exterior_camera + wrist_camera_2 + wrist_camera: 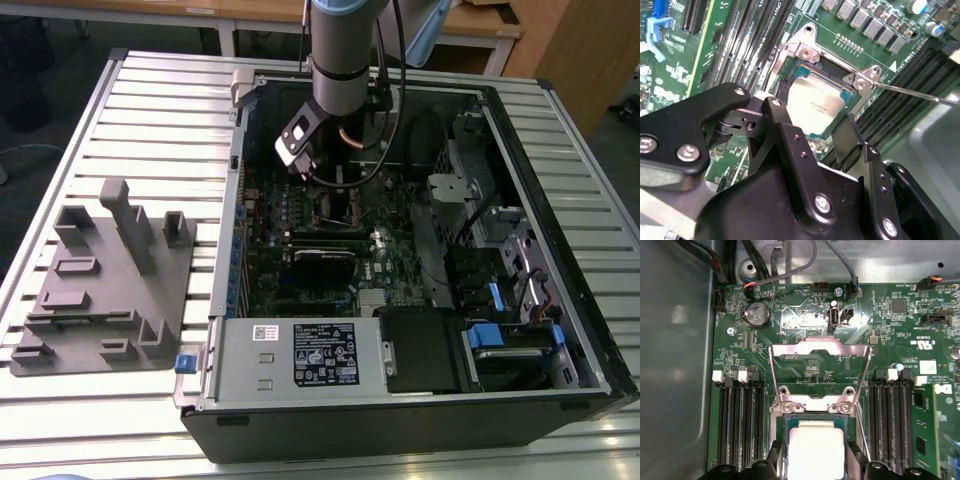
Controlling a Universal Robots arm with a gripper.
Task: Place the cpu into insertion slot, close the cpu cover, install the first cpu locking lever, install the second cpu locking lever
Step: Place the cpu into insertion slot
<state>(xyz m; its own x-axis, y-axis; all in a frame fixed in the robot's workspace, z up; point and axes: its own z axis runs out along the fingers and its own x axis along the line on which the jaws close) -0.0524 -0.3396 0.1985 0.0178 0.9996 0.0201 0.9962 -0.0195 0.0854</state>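
The arm (340,50) reaches down into the open computer case (300,400), over the green motherboard (805,305). In both wrist views the gripper (811,119) (815,460) is partly open around the cpu (815,102) (814,447), its fingers (775,107) just clear of two opposite edges of the chip. The cpu lies flat, silvery top upward, within the insertion slot (790,82) (812,415), and looks seated or very nearly so.

In the first wrist view the cpu cover (820,343) is swung open, lying back over the board away from the socket. A thin locking lever (910,91) sticks out past one corner of the slot, unlatched.

The placing step seems close to done. To do it well, the chip should sit level, with its edges square to the socket walls and no corner riding up on the rim. It should go in under no more than its own weight. Any tilt or sideways drag risks the socket contacts, so the withdrawal should be straight and gentle.
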